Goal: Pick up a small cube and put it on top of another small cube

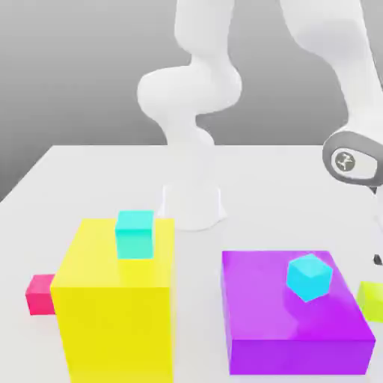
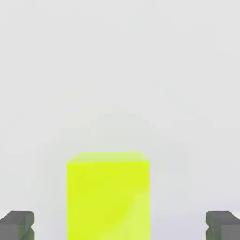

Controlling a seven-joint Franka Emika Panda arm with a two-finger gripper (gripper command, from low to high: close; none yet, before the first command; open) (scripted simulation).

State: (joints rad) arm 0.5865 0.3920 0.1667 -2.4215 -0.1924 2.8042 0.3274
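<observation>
In the hand view the gripper is spread wide: its two dark grey fingertips sit at opposite edges of the picture, with the small lime cube between them and clear space on either side of it. Neither fingertip touches the cube, so the hand holds nothing. The cube rests on the pale table, one glossy yellow-green face turned to the camera and a thin strip of one side showing. In the exterior view the same small lime cube is cut off by that view's right edge; it sits on the white table just beside the big purple block, on the block's right as that view shows it. The arm's wrist hangs above that corner, and the fingers themselves are mostly out of the picture there. A cyan small cube lies tilted on top of the purple block. A second cyan cube sits on the big yellow block, and a pink-red small cube stands on the table against the yellow block's side toward the exterior view's left.
</observation>
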